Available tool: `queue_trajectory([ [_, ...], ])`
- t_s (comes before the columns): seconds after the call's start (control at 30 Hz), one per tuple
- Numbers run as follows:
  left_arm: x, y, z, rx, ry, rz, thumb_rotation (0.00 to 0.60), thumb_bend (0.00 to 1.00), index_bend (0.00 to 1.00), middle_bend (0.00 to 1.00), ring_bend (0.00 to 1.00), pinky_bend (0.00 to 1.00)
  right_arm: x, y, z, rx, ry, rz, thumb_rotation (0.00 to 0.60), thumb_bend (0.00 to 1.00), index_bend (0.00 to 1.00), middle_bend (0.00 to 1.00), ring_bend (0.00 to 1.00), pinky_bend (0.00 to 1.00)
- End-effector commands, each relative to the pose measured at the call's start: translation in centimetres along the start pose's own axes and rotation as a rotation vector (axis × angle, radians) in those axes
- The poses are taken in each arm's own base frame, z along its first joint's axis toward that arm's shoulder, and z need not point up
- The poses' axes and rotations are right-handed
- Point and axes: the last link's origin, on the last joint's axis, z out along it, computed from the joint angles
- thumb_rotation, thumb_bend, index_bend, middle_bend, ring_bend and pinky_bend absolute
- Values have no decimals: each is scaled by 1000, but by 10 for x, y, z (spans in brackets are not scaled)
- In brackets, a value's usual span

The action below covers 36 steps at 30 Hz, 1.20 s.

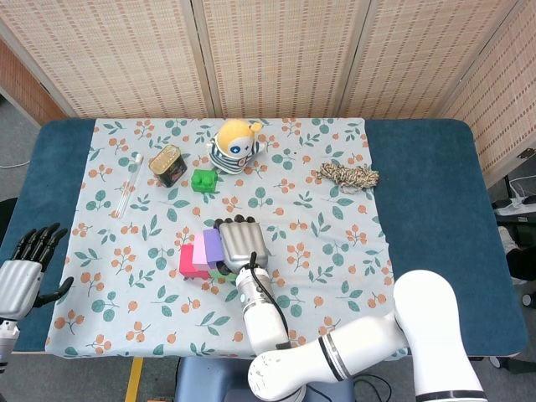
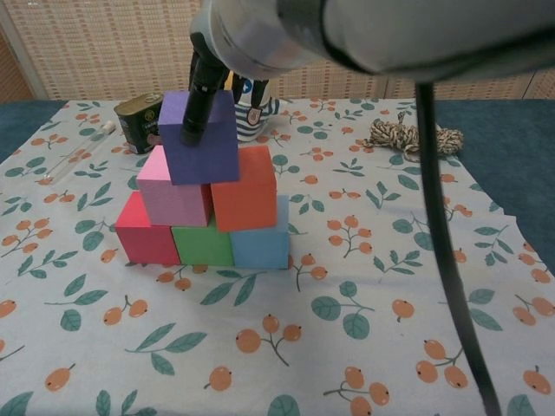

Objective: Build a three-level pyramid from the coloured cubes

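Note:
The red (image 2: 143, 236), green (image 2: 203, 244) and blue (image 2: 263, 245) cubes form the bottom row on the floral cloth. On them sit the pink cube (image 2: 173, 192) and the orange cube (image 2: 244, 192). My right hand (image 1: 243, 242) reaches down from above and holds the purple cube (image 2: 201, 139), slightly tilted, over the seam between pink and orange. One dark finger (image 2: 197, 106) lies across its front face. Whether it rests on them I cannot tell. My left hand (image 1: 29, 266) hangs open off the table's left edge, far from the cubes.
Behind the pyramid stand a tin can (image 2: 141, 121), a striped doll (image 1: 235, 145) and a green toy brick (image 1: 203, 180). A coil of rope (image 2: 414, 137) lies at the back right. A clear tube (image 1: 128, 186) lies at the left.

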Motion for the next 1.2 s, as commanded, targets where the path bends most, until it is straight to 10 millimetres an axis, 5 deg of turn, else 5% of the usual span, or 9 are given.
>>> queue_trajectory([
  [0.03, 0, 1, 0, -3, -1, 0, 600, 317, 0, 3, 0, 62, 1, 1, 0, 2, 2, -8, 600, 464, 257, 212, 118, 192],
  [0.33, -1, 2, -1, -9, 2, 1, 600, 317, 0, 7, 0, 62, 6, 3, -2, 16, -8, 6, 600, 464, 109, 165, 91, 192],
  [0.9, 1, 2, -1, -10, 8, 1, 600, 316, 0, 7, 0, 62, 3, 3, -2, 15, -37, -11, 600, 458, 87, 140, 82, 191],
  [1.2, 0, 1, 0, -7, 6, -3, 600, 317, 0, 7, 0, 62, 2, 3, -2, 12, -42, -30, 600, 256, 32, 122, 72, 191],
])
